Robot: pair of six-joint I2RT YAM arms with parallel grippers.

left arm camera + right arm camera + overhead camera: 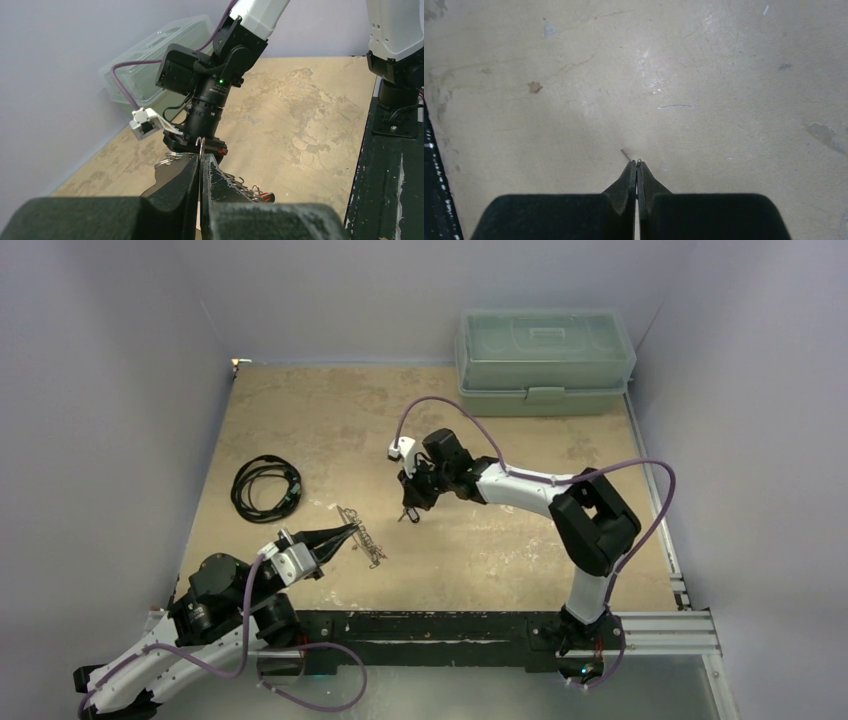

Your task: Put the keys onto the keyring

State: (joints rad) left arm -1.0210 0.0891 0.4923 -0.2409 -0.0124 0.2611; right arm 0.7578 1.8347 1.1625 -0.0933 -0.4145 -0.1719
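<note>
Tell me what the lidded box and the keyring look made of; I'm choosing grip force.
The lidded box looks like translucent pale-green plastic, with a smooth, slightly glossy lid. The keyring looks like thin bare metal, silvery with glints, though it is small here.

The table [480, 555] is tan, mottled with paler patches. The box [543, 360] at one o'clock is pale green, the coiled cable [266, 486] at nine o'clock black, the keyring [362, 537] silvery, the wires [443, 399] purple.
</note>
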